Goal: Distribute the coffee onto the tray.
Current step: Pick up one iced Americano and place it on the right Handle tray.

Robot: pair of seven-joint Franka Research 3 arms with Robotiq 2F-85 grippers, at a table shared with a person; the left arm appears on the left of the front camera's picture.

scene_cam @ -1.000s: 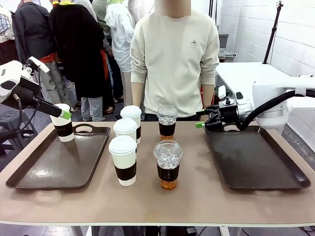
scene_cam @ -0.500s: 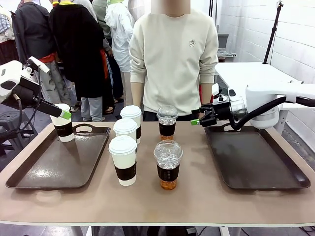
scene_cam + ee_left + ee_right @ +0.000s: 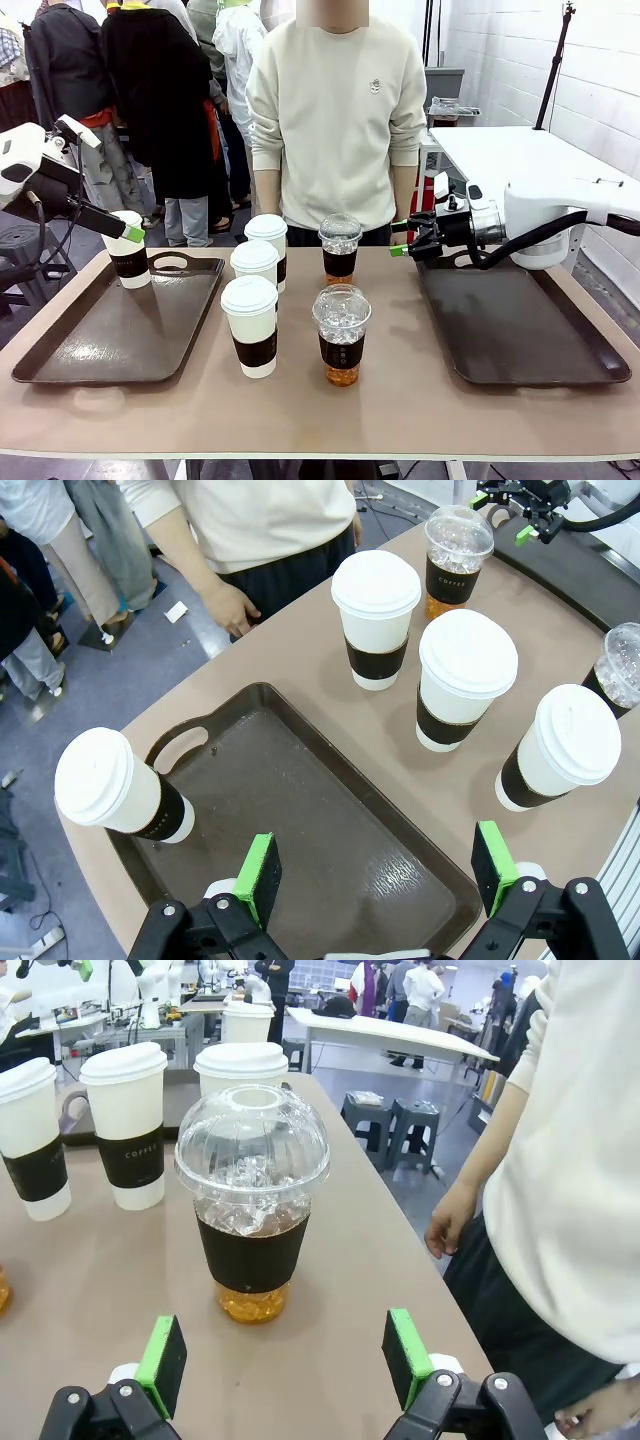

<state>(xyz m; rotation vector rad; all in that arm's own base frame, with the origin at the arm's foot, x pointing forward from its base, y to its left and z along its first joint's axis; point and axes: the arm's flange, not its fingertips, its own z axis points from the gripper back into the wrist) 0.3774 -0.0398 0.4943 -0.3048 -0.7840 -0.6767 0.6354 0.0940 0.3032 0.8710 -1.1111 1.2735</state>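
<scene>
1. Taking 12 o'clock as the side of the counter (image 3: 400, 400) where the person (image 3: 335, 120) stands, we see one white lidded paper cup (image 3: 128, 252) with a dark brown sleeve. It stands at 11 o'clock on the dark brown left tray (image 3: 110, 345).
2. Three more white paper cups (image 3: 252, 325) and two clear dome-lidded plastic cups (image 3: 342, 335) of amber liquid stand mid-counter. The matching right tray (image 3: 520, 330) lies at 3 o'clock.
3. The left tool (image 3: 377, 838) hangs over the left tray with its pads apart, gripping nothing.
4. The right tool (image 3: 285, 1345), pads apart and empty, faces the far dome cup (image 3: 252, 1200) from that cup's 3 o'clock.
5. We judge that cup thin-walled, weighty with ice, and slick where bare. The sleeve at mid-height looks the safest hold, squeezed gently and kept below the lid, which could pop off.
</scene>
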